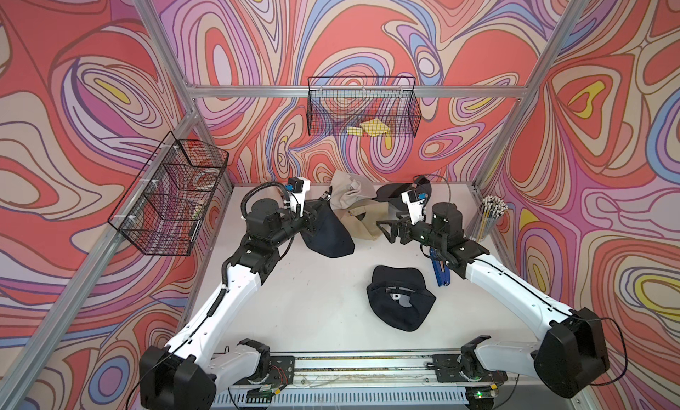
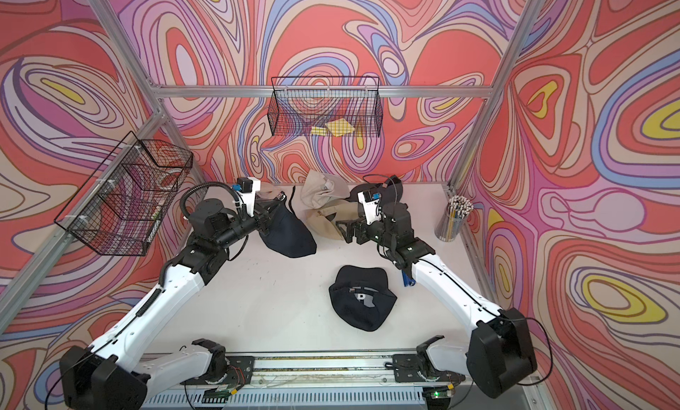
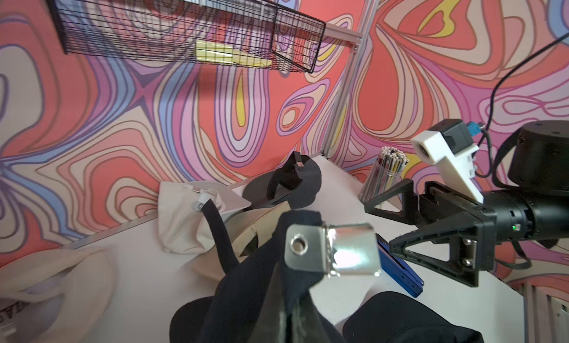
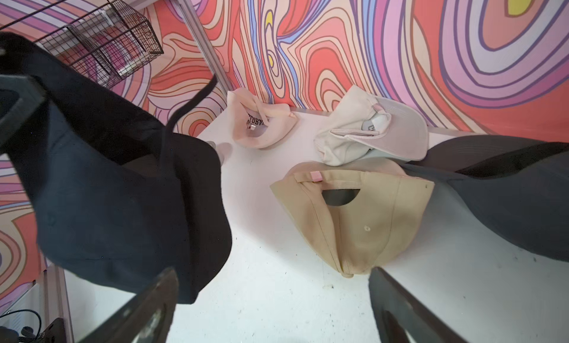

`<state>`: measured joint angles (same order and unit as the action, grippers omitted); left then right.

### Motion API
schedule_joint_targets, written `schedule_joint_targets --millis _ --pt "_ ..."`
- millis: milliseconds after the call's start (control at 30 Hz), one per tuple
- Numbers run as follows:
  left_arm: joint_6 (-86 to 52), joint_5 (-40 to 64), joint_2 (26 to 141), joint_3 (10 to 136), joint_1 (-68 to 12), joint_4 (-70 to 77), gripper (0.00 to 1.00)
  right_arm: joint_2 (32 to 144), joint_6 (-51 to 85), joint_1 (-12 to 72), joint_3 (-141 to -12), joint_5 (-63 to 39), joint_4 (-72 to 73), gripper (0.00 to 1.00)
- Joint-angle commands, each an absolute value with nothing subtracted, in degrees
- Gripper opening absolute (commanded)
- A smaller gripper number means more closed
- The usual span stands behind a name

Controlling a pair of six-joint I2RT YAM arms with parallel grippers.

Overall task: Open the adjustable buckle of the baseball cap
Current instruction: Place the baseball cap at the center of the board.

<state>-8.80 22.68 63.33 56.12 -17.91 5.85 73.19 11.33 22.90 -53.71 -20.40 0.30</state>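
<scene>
Left gripper [image 1: 311,220]: jaws buried in navy cap [image 1: 327,239] in both top views, grip point unseen. Buckle [image 3: 334,252] soft, glare-washed; latch state unreadable. Blue item [image 1: 442,275], right of the cap, half under right arm [image 1: 496,275]. Black cap [image 1: 395,279] print too small. Right gripper [image 4: 271,313]: jaws blurred, cut by frame edge.

Glossy metal buckle [image 3: 334,252], matt cloth cap [image 3: 243,295]
</scene>
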Motion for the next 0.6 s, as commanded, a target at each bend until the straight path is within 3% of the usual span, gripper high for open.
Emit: schedule_joint_targets --millis 0,300,567 --pt "-8.1 10.4 61.0 58.2 -17.6 -4.5 0.00 72.5 11.9 22.6 -52.7 -19.1 2.9 0.98" --pt "-6.5 -0.7 54.8 55.0 -17.6 -13.0 0.00 74.4 12.5 22.6 -52.0 -21.7 6.3 0.98" --pt "-4.2 -3.3 62.5 53.6 -15.1 -12.9 0.00 76.1 12.5 22.6 -51.4 -21.8 7.2 0.98"
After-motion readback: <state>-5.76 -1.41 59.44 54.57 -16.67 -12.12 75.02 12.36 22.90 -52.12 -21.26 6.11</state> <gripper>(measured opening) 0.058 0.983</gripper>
